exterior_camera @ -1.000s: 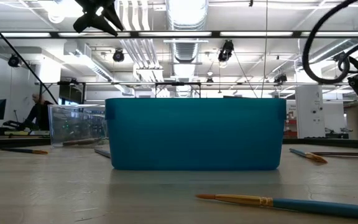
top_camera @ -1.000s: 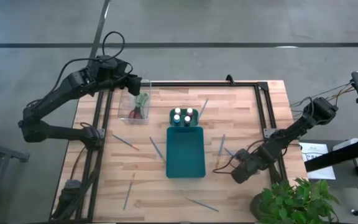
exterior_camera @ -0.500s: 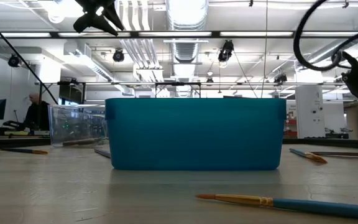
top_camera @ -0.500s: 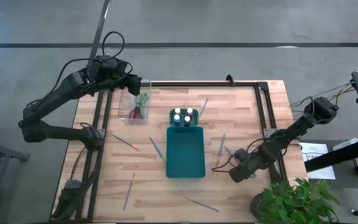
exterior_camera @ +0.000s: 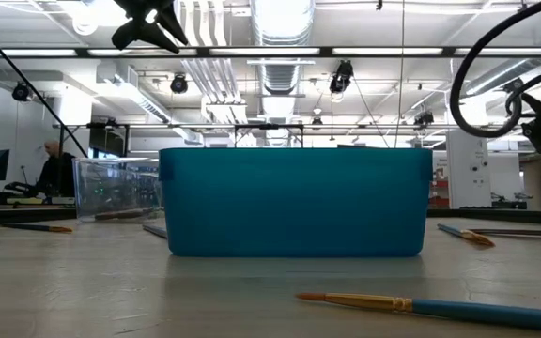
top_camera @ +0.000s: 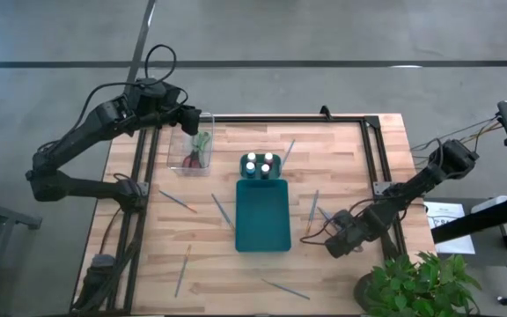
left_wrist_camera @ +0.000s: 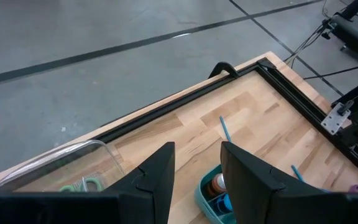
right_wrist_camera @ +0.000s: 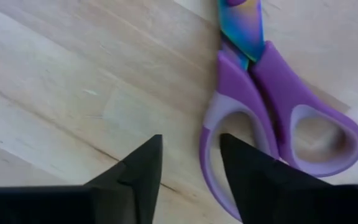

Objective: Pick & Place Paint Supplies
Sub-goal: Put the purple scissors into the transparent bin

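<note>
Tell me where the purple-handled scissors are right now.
The purple-handled scissors lie flat on the wooden table, right of the teal tray, directly under the right gripper.

No lettering, label, brand mark or number can be read anywhere in these views. The white sheet of paper (top_camera: 444, 211) lying off the table's right edge carries dark marks too small to make out, and the white-capped paint bottles (top_camera: 259, 164) at the far end of the teal plastic tray (top_camera: 263, 217) show no legible label.
</note>
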Tool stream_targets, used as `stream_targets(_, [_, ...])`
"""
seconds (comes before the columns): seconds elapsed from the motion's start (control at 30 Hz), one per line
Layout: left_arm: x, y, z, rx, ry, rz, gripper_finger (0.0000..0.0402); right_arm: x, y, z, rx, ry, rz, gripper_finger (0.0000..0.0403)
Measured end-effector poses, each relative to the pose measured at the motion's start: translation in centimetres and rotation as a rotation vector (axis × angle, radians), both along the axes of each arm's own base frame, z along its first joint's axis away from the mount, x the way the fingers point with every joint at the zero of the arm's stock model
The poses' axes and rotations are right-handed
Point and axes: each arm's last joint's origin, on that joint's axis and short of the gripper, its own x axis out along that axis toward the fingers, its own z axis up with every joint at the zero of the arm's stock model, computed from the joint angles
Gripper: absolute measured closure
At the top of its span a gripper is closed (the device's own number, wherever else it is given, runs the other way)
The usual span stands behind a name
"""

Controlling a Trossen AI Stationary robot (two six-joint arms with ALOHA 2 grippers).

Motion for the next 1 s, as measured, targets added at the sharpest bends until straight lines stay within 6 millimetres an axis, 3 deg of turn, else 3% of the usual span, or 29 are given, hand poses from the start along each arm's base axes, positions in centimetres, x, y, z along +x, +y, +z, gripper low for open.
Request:
stream_targets(0.47, [0.0,0.0,0.0,-0.001,0.001,-0.002,0.0263,-0.4,-0.3,0.1,-0.017,0.015,0.006,0.0384])
stream_targets(0.7, [0.0,0.0,0.0,-0.002,0.001,-0.01,0.0263,-0.5,-0.5,1.3,-0.001,-0.078,-0.009,0.0389])
stream_targets(1.0, [0.1,-0.1,0.0,-0.006,-0.001,-0.04,0.0263,-0.4,-0.6,4.7,0.03,-0.27,-0.081,0.0391])
